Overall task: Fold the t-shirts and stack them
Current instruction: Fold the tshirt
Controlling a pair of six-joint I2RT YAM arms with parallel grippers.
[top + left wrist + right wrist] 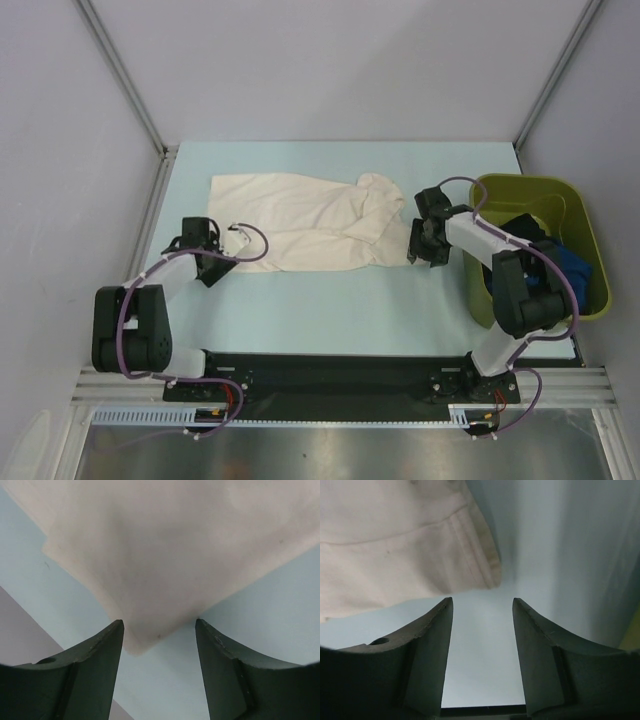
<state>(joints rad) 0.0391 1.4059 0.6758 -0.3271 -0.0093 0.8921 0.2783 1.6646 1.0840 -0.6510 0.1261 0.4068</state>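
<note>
Here the cream t-shirt [300, 225] lies stretched across the table [330, 310], left of the olive-green bin [590, 250], which holds a black t-shirt [525, 228] and a blue t-shirt [575, 265]. The right gripper [415, 245] sits between bin and cream cloth, fingers wide, holding nothing. The left gripper [232, 235], at the cream shirt's end farthest from the bin, stands wide around a cloth corner.

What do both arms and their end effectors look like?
Both arms have white links with black joints; the left arm and right arm each carry a looping purple cable. The left end effector and right end effector have two dark, tapering fingers.
</note>
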